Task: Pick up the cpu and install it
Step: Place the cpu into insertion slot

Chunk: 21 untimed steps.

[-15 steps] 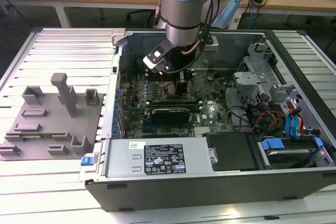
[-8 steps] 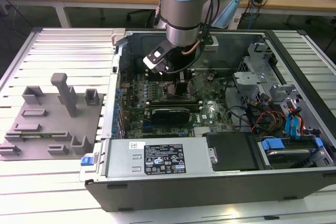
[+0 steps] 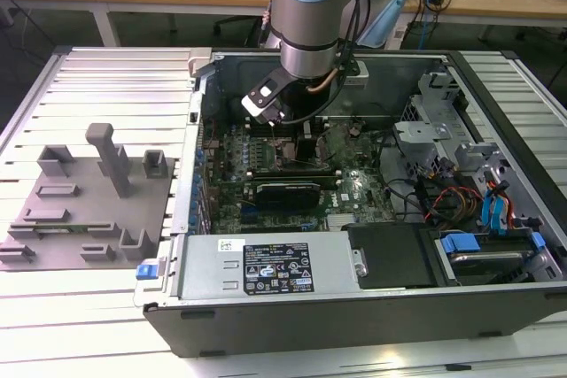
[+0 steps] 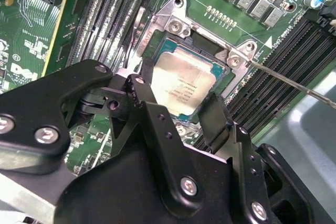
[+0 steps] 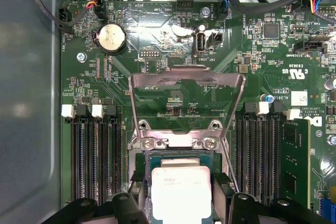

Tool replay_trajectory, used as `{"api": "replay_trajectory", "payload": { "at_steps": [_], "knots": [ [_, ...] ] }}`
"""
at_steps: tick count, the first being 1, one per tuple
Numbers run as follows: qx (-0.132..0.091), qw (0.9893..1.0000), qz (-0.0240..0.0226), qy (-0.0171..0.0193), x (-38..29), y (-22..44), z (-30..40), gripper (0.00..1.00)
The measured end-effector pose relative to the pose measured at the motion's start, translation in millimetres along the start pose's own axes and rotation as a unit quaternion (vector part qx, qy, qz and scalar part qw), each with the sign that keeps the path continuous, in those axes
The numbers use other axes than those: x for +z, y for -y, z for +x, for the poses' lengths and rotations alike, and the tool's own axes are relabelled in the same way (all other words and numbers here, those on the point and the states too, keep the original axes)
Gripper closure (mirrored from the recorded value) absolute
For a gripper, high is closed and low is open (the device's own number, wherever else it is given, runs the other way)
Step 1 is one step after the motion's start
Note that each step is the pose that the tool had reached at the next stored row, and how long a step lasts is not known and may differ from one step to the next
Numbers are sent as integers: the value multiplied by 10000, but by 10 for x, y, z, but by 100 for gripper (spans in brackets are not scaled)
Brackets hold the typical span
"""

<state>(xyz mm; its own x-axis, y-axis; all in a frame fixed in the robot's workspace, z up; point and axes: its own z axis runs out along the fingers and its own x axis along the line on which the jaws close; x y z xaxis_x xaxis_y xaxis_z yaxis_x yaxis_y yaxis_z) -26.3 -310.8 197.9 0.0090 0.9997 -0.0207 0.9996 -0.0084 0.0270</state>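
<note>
The cpu [image 4: 184,82], a flat square chip with a silver-white top, lies level in the metal-framed socket [image 4: 176,24] on the green motherboard; it is also seen as the cpu [image 5: 181,195] in the first wrist view. My gripper [image 4: 176,97] straddles it, with one black finger [image 4: 137,88] against one side and the other finger [image 4: 215,114] against the opposite side. The gripper [image 5: 180,203] is part open around the chip. The socket's load plate [image 5: 186,85] stands flipped open. In the exterior view the arm [image 3: 306,33] reaches down into the open computer case [image 3: 354,307].
A thin metal socket lever [image 4: 294,83] sticks out beside the socket. Memory slots [image 5: 97,156] flank it on both sides. A grey power supply [image 3: 266,265] lines the case's near wall. Grey plastic fixture blocks [image 3: 89,201] sit on the table at the exterior view's left.
</note>
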Motion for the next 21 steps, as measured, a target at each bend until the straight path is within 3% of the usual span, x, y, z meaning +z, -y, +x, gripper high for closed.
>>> {"api": "replay_trajectory", "payload": {
  "at_steps": [11, 13, 21],
  "knots": [
    [0, 10000, 0, -1, -24, -1, 0, 38],
    [0, 10000, 0, 0, -25, -1, -1, 47],
    [0, 10000, 0, -3, -24, -3, -1, 47]
  ]
}}
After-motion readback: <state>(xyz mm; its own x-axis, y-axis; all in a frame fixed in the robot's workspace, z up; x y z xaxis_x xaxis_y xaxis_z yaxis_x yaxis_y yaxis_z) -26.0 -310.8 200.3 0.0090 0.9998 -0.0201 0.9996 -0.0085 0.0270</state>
